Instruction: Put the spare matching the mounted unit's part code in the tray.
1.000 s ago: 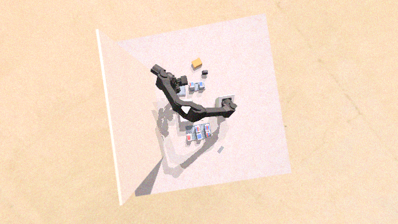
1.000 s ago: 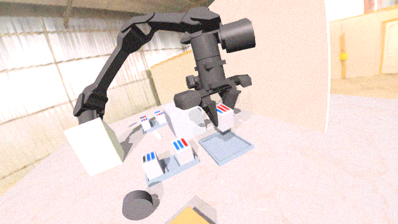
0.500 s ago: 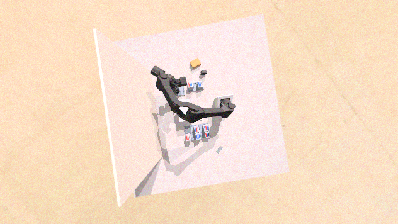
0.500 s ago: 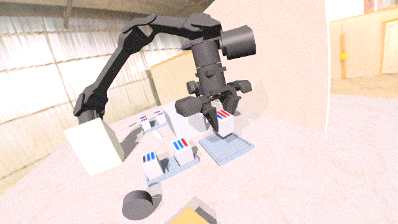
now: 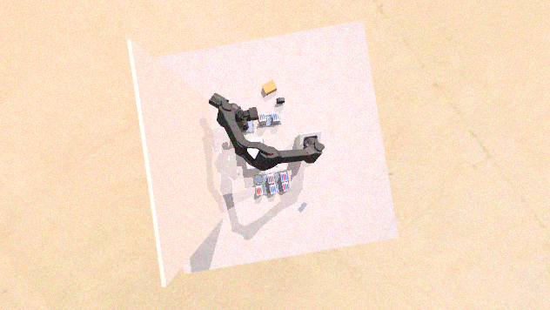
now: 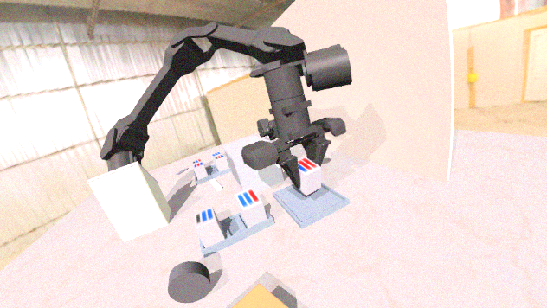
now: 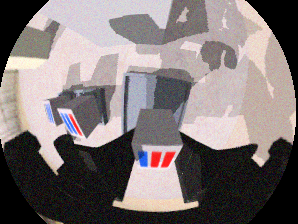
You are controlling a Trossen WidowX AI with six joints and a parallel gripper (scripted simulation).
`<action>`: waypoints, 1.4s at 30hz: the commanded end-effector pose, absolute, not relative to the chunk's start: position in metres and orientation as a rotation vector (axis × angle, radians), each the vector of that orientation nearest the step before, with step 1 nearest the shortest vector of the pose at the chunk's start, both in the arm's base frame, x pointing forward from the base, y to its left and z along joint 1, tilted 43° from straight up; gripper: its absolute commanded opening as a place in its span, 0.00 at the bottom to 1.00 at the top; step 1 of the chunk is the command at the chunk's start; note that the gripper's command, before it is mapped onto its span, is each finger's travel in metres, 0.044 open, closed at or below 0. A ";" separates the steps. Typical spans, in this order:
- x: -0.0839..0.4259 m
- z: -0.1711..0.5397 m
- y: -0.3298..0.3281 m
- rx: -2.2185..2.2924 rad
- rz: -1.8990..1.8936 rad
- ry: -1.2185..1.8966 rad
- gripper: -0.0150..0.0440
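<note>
Spare, white block with blue-red-red stripes on top, sits clamped between the fingers of the gripper, grasped on two opposite sides. Its base is on or just above the floor of the tray; contact is hard to confirm from the exterior view, though the block stands upright inside the tray's rim, toward the far side. Wrist view shows the same block straight ahead between the dark fingers, stripes facing the camera, with the tray beyond it. Just beside the tray, nearer the camera in the exterior view, a rack carries two more white blocks: one with blue and red stripes, one with black and blue stripes. A second rack with small striped blocks stands farther back, near the arm's base. A large white box sits at the left, touching or just in front of the base. A dark round puck lies near the front edge, and an orange block is cut off at the bottom. From the top view the arm bends across the pale mat, with the orange block and a small dark piece beyond the gripper.
</note>
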State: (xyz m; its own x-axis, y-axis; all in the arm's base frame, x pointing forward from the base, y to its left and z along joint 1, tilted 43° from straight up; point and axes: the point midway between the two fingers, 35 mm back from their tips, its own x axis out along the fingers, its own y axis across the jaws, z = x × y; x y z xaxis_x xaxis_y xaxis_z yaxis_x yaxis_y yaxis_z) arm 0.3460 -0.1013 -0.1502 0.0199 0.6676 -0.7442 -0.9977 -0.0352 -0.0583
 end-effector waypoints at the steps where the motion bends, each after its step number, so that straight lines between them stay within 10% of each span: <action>1: 0.344 -0.154 -0.097 -0.698 1.477 0.604 0.25; 13: 0.342 -0.160 -0.090 -0.697 1.478 0.603 0.25; 30: 0.344 -0.156 -0.094 -0.709 1.478 0.601 1.00; 42: 0.340 -0.079 -0.165 -0.700 1.478 0.608 1.00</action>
